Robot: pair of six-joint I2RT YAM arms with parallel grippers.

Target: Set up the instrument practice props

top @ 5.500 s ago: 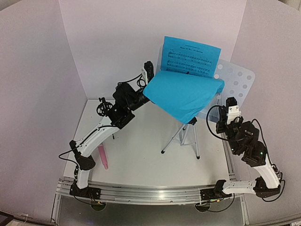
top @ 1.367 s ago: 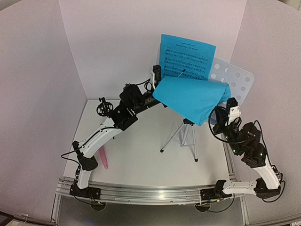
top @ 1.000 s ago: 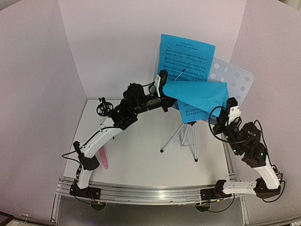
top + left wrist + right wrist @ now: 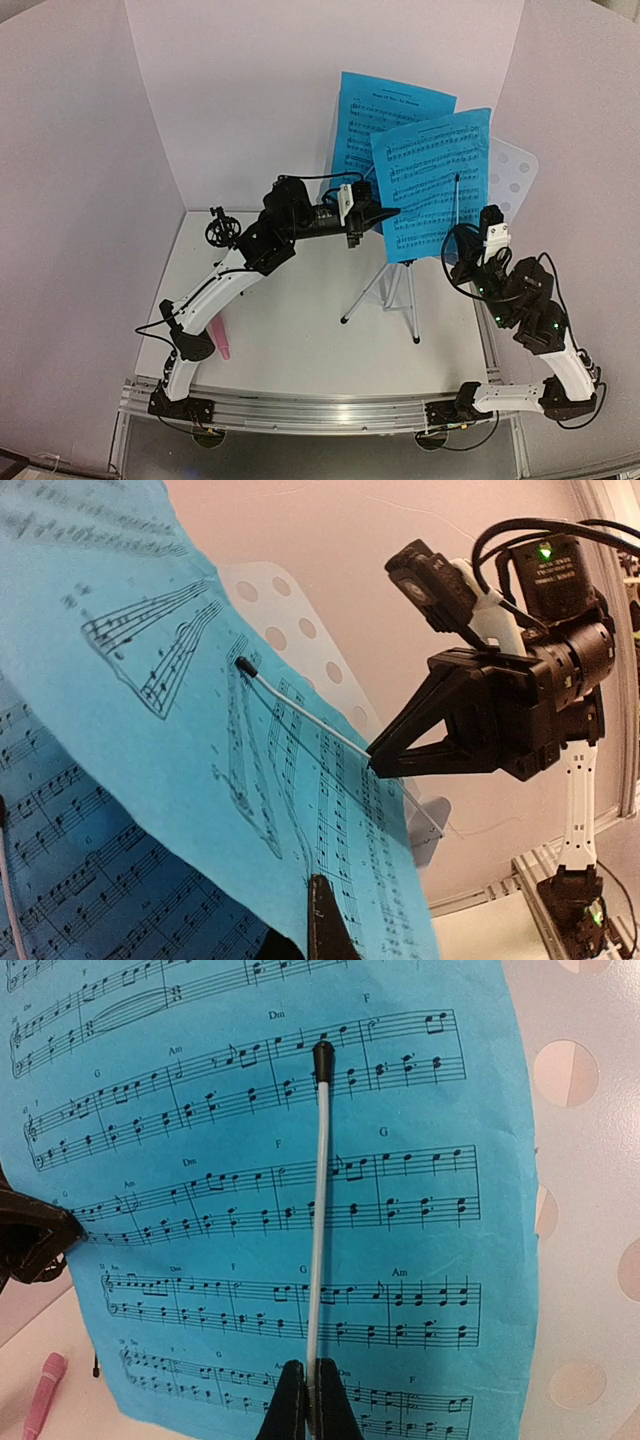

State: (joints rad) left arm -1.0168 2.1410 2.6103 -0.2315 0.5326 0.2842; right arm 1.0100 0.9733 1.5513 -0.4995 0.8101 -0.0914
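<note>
The silver tripod music stand (image 4: 393, 291) stands mid-table with its perforated pale desk (image 4: 512, 178) facing me. One blue sheet-music page (image 4: 385, 115) leans on the desk's left part. A second blue page (image 4: 432, 180) lies flat in front of it. My left gripper (image 4: 385, 213) is shut on that second page's lower left edge (image 4: 250, 810), with one finger (image 4: 322, 920) showing in front of the paper. My right gripper (image 4: 306, 1400) is shut on the stand's thin silver retaining wire (image 4: 318, 1210), which crosses the page's face. The pink microphone (image 4: 220, 338) lies at the front left. The black mic mount (image 4: 217, 230) stands at the back left.
White walls close in the table at the back and both sides. The right arm's gripper (image 4: 378, 760) sits close beside the stand's right edge. The stand's legs spread over the table's middle right. An aluminium rail (image 4: 320, 408) runs along the near edge.
The second blue page, which drooped forward over the stand, has been swung up flat against the desk by my left gripper. The wire now lies across its front.
</note>
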